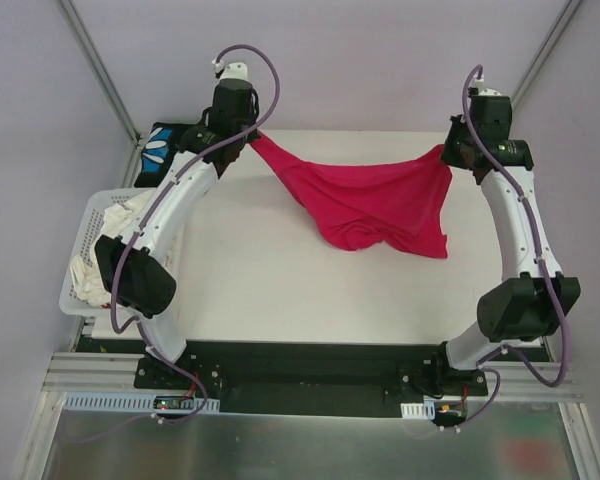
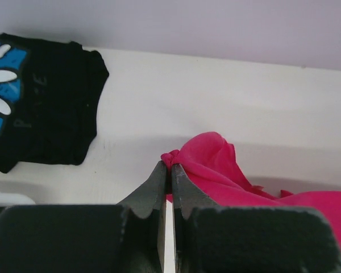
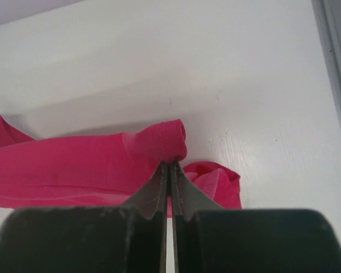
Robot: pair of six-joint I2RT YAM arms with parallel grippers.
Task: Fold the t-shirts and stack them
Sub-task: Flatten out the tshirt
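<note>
The black t-shirt (image 2: 45,102) looks folded already — left gripper (image 2: 169,169) and right gripper (image 3: 170,165) each pinch the magenta t-shirt (image 1: 375,200), stretched, not yet folded.

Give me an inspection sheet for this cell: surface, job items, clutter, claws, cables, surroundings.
Surface: white table, bare apart from the items below.
Job's things: magenta-red t-shirt unfolded, strung between both claws, sagging in the middle; black t-shirt with blue-and-white print lies folded at the far left corner.
Clutter: white lattice basket on the table's left edge, holding pale cloth.
Claws: left claw shut on one end of the magenta-red t-shirt; right claw shut on the other end.
Cables: purple cables loop along each arm; no snag seen.
Surroundings: pale walls, metal frame struts; nothing else seen.
</note>
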